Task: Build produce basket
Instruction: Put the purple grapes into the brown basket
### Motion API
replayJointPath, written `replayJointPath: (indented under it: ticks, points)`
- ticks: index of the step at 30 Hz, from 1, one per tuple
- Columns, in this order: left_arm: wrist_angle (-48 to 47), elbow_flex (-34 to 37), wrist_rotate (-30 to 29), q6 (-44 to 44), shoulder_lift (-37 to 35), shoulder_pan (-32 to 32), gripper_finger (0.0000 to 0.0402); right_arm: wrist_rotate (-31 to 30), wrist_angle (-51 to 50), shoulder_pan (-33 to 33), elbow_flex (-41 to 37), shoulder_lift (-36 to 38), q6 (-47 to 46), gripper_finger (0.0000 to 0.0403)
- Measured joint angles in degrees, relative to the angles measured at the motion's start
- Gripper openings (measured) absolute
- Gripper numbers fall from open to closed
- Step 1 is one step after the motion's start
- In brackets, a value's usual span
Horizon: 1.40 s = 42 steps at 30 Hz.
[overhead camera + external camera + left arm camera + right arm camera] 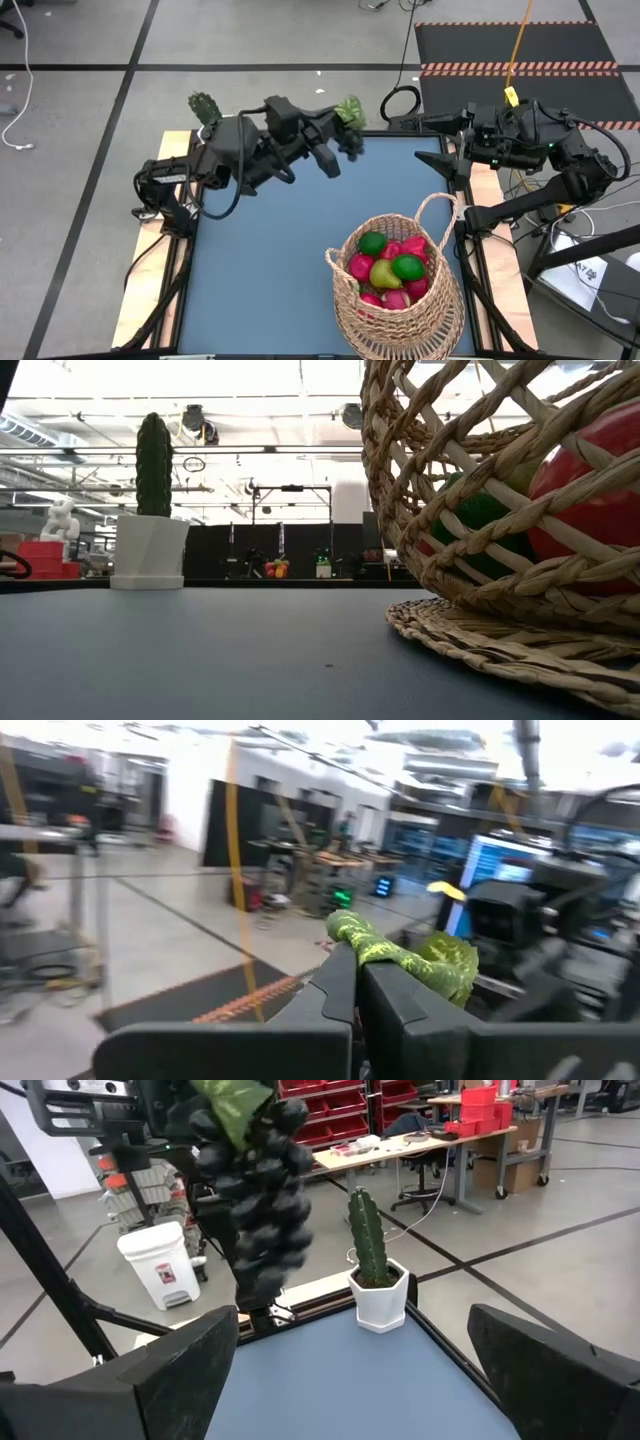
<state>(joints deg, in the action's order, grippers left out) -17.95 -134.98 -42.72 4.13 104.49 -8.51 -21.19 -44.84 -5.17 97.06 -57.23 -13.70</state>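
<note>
Grapes (258,1190), dark bunch with a green leaf (349,109) on top, hanging in the air over the far side of the table (270,260), well apart from the basket (400,300); I judge the bunch light and limp, free to swing below its stem, so I take hold at the leaf and stem, not at the rounded berries, which look smooth and likely to slip. Left gripper (358,995), fingers closed tight on the leafy stem, the bunch dangling beneath; in the left wrist view only the leaf shows past the fingertips. Right gripper (447,160), jaws spread wide and holding nothing, waiting at the table's far right edge, facing the bunch. Basket at the near right of the table, already holding limes, a pear and red fruit; its wicker looks stiff, its arched handle (437,205) the natural hold. Cactus (375,1260) in a white pot at the far edge.
</note>
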Motion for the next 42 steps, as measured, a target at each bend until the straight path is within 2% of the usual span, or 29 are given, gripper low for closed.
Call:
replayJointPath:
  ticks: [3, 8, 13, 19, 23, 26, 31, 38, 42]
  points:
    - [-1.78, 0.00, 5.92, 1.28, -0.01, 0.99, 0.0002, 0.02, 0.18, 0.00, 0.00, -0.02, 1.08, 0.0389]
    - [-5.43, 0.00, 20.19, 0.58, -0.01, 2.97, 0.0005, 0.04, 3.64, -0.02, 0.00, -0.11, 2.90, 0.0389]
    - [-8.54, 0.00, 27.30, -0.74, 0.00, 4.36, 0.0004, 0.50, 9.21, -0.01, 0.00, -0.95, 3.00, 0.0389]
    - [-8.95, 0.00, 37.90, -3.71, 0.00, 5.77, 0.0003, 5.77, 14.17, -0.02, 0.00, -3.12, 2.87, 0.0389]
    - [-8.55, 0.00, 44.88, -5.26, 0.00, 6.84, 0.0004, 11.82, 18.12, -0.02, 0.00, -4.76, 2.62, 0.0383]
    - [-6.79, 0.00, 49.92, -7.25, 0.00, 7.82, 0.0003, 16.08, 21.25, -0.02, 0.00, -5.88, 1.92, 0.0367]
    - [-3.97, 0.00, 56.69, -7.46, -0.01, 9.64, 0.0003, 19.62, 24.03, -0.02, 0.00, -7.16, 0.91, 0.0321]
    - [-4.01, -0.01, 62.55, -6.94, 0.01, 11.72, 0.0003, 19.89, 24.04, -0.02, 0.00, -7.97, 0.93, 0.0254]
    - [-3.36, 0.00, 63.89, -5.18, 0.46, 12.81, 0.0005, 19.89, 24.02, -0.02, 0.00, -8.11, 1.21, 0.0224]
